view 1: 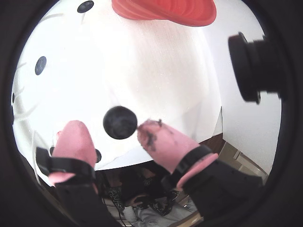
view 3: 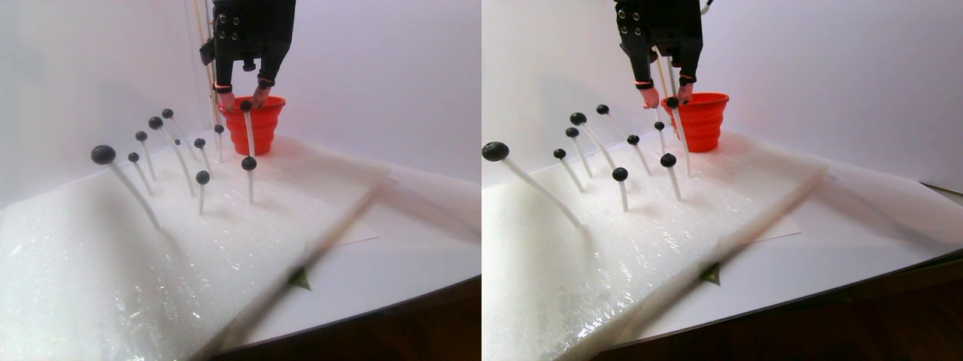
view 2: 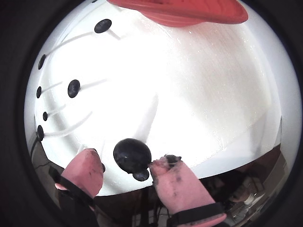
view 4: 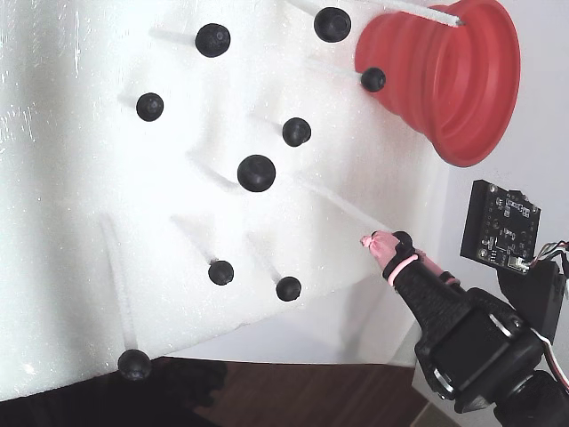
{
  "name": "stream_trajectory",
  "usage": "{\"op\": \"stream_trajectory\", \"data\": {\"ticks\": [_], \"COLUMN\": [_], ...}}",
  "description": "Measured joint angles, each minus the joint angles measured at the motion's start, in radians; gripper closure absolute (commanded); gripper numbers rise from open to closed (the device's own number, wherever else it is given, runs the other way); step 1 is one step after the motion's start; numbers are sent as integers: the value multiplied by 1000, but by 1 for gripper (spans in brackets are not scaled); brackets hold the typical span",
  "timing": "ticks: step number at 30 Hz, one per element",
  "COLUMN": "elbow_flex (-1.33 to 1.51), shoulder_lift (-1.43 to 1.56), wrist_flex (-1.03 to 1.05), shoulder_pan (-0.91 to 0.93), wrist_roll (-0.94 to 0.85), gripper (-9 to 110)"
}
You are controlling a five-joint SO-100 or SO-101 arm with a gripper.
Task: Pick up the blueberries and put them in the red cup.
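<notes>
— What do we see at the gripper (view 1: pixel 129 135)?

— Its pink-padded fingers (view 1: pixel 163 142) stand spread, and a blueberry (view 1: pixel 120 122) sits between them; the right-hand pad in a wrist view touches it, the left-hand one stands clear. So we call it open, nothing clamped.

— And that berry's perch?

— In the stereo pair view it tops a tall white stick (view 3: pixel 249 135) rising from the white foam sheet (view 3: pixel 113 256), just in front of the red cup (view 3: pixel 262 124).

— The others?

— The remaining blueberries (view 4: pixel 256 173) sit on their own sticks, scattered across the foam. The cup stands at the foam's far edge, beyond the gripper in both wrist views.
</notes>
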Motion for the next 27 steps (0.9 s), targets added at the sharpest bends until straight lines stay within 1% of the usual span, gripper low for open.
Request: {"op": "stream_trajectory", "data": {"ticks": [13, 27], "elbow_flex": [0, 0], "shoulder_lift": [-32, -32], "wrist_flex": [-48, -48], "shoulder_pan": [6, 6], "wrist_roll": [-3, -2], "gripper": [84, 89]}}
